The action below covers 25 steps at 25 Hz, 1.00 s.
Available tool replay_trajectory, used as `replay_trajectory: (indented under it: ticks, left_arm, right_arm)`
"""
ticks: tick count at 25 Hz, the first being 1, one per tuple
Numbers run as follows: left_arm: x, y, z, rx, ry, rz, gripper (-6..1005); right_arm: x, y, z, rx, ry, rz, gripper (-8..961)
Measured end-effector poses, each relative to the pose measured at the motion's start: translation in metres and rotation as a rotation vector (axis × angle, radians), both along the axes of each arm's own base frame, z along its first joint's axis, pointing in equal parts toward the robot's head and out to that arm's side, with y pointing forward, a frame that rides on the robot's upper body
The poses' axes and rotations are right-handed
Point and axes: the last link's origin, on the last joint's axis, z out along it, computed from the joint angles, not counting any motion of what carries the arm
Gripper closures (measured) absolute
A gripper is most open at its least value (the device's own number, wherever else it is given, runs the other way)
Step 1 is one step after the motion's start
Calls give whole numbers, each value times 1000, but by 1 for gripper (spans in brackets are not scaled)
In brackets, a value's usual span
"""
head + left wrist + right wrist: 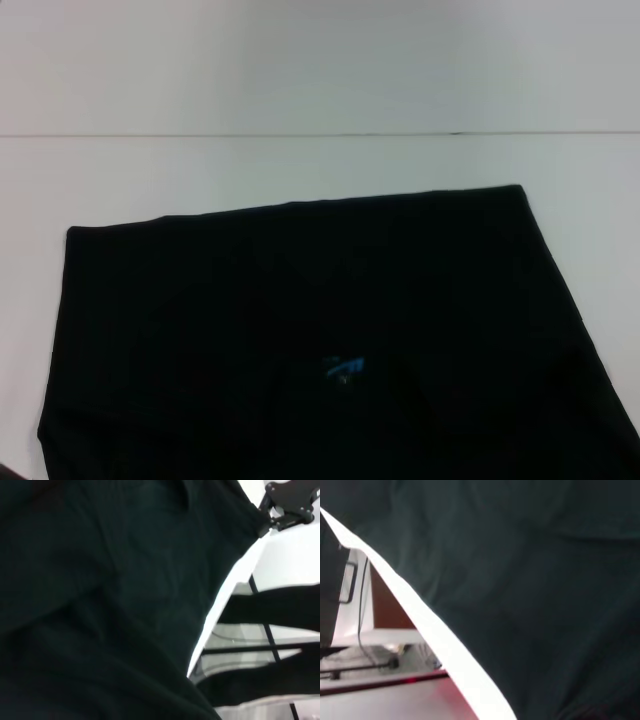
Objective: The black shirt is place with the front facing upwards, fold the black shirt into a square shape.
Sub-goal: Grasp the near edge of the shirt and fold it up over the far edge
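the black shirt lies with its far part on the white table, its near edge held up by the grippers, and fills the near half of the head view, running off the frame at 6 o'clock and at the 4 o'clock corner. its small blue neck label sits near the middle of the cloth, toward 6 o'clock. no white lettering shows on the surface that faces up. the far hem runs as a straight edge from about 9 o'clock up to about 1 o'clock, the 1 o'clock corner lying a little farther from the robot than the 9 o'clock one. beyond that hem the bare table stretches to 12 o'clock, crossed by a thin dark seam.

the left wrist view is almost all black shirt, softly creased, with the table's white edge beside it and a black end effector far off near that edge; i cannot tell whose it is or how far it is open. the right wrist view shows the black shirt lying up to the table's white rim.

neither arm appears in the head view, and neither wrist view shows its own end effector, so their opening is not visible.
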Motion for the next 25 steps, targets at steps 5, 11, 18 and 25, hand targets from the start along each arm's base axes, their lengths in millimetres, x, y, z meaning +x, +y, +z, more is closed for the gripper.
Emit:
replay_trajectory:
  ticks: [5,11,18,25]
  left_arm:
    - [5,2,-6,-26,1,-24,964]
    - [10,32,14,222,-52,5,963]
    - [-7,79,51,645,-72,254,963]
    - [-29,101,45,893,-110,450,962]
  right_arm:
    - [1,-7,-10,-28,18,5,870]
    - [-1,9,8,133,173,-28,870]
    - [0,56,42,546,383,-226,871]
    - [5,89,21,861,537,-427,872]
